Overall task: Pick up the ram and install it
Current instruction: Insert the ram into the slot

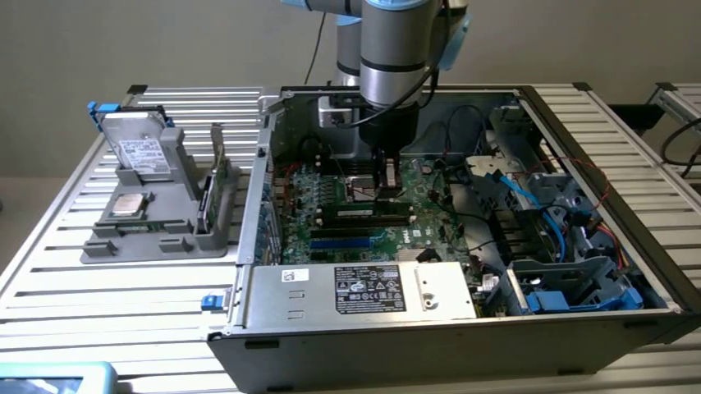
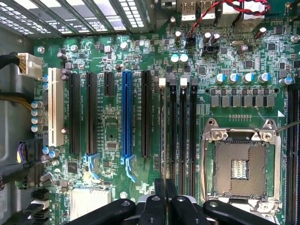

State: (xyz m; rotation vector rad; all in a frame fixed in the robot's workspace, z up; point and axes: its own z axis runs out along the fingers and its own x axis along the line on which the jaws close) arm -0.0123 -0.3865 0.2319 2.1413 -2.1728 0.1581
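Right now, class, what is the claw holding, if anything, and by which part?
It cannot be told. The claw hangs low over the black memory slots of the motherboard; whether it grips the ram is hidden.

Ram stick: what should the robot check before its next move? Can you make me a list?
1. The pincer is inside the computer case, above the motherboard: ok.
2. The ram is in the pincer: cannot tell.
3. The long black memory slots beside the processor socket look empty: no, one already has a ram stick in it.
4. The red and black wires lie away from those slots: ok.
5. The pincer is lined up with one exact slot: cannot tell.
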